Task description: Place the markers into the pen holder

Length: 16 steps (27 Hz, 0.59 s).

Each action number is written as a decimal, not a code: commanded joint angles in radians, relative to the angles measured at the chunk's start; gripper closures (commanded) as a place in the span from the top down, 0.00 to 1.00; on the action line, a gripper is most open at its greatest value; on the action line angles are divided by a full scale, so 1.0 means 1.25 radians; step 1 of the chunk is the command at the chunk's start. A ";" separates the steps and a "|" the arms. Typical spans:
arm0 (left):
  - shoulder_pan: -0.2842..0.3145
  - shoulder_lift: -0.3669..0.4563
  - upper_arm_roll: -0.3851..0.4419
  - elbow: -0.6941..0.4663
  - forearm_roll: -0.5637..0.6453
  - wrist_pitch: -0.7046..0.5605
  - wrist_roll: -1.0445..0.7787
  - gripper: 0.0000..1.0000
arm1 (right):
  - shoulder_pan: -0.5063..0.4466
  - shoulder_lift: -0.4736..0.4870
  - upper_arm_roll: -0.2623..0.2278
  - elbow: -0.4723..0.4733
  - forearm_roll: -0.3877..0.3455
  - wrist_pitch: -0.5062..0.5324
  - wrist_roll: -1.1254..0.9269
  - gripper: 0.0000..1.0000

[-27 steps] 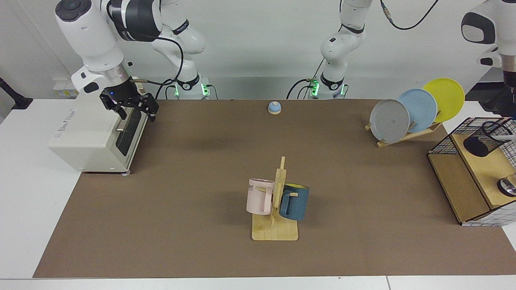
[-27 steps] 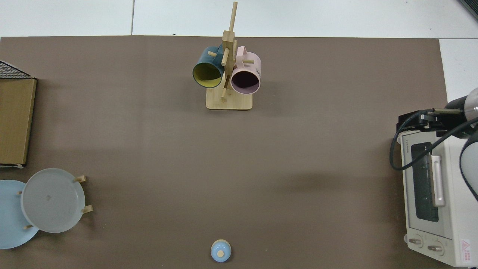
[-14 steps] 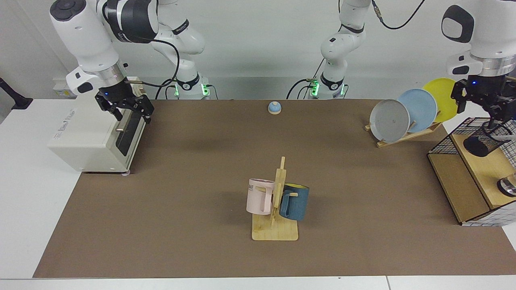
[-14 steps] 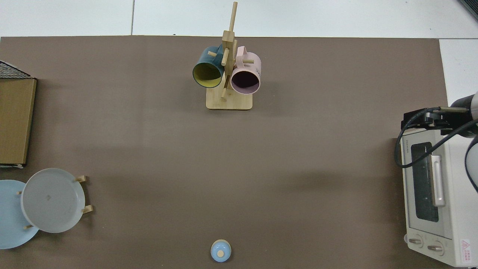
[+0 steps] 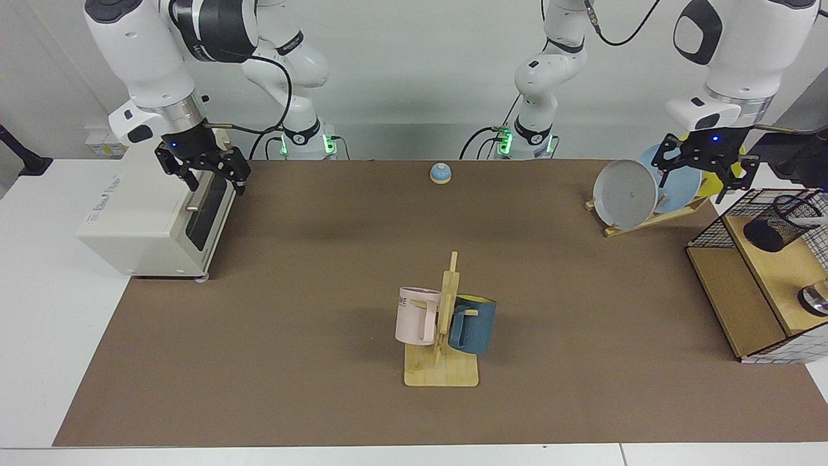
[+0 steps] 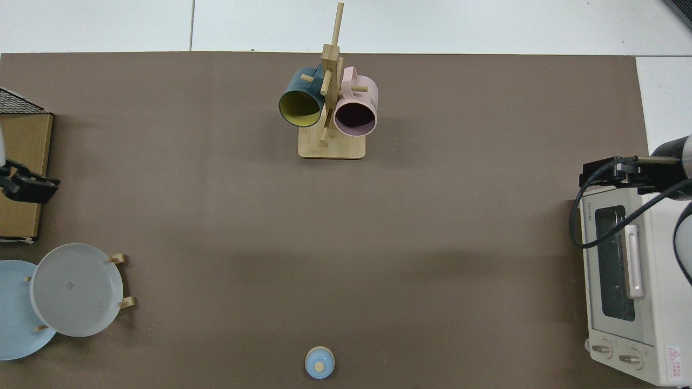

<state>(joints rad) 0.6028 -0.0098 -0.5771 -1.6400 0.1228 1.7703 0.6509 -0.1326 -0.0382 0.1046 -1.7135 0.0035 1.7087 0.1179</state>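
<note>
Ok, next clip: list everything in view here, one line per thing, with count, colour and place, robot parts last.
pen holder: one, black mesh, in the basket, tilted.
marker: one, white, at the pen holder's mouth.
basket: one, black wire, wooden floor, table edge.
plates: three, grey, blue, yellow, on a wooden rack.
mugs: two, pink and dark blue, on the wooden mug tree.
toaster oven: one, white, opposite end.
bell: one, blue, near the arm bases.
left gripper: open, empty, before the plates.
right gripper: open, over the toaster oven.
</note>
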 commanded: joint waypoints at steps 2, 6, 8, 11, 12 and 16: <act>-0.005 -0.004 -0.039 0.009 -0.045 -0.049 -0.209 1.00 | -0.003 -0.009 0.001 -0.009 0.001 0.014 -0.019 1.00; -0.005 -0.013 -0.044 0.009 -0.076 -0.069 -0.280 1.00 | -0.003 -0.009 0.001 -0.009 0.001 0.014 -0.019 1.00; -0.006 -0.017 -0.045 0.009 -0.087 -0.071 -0.308 1.00 | -0.003 -0.009 0.001 -0.009 0.001 0.014 -0.019 1.00; -0.006 -0.017 -0.050 0.009 -0.096 -0.072 -0.339 1.00 | -0.003 -0.009 0.001 -0.009 0.001 0.014 -0.019 1.00; -0.006 -0.017 -0.054 0.009 -0.097 -0.075 -0.350 1.00 | -0.003 -0.009 0.001 -0.009 0.001 0.014 -0.019 1.00; -0.007 -0.018 -0.060 0.010 -0.096 -0.101 -0.402 1.00 | -0.003 -0.009 0.001 -0.009 0.001 0.014 -0.019 1.00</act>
<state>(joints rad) 0.5958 -0.0231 -0.6435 -1.6400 0.0190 1.6922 0.2218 -0.1326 -0.0382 0.1046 -1.7135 0.0035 1.7087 0.1179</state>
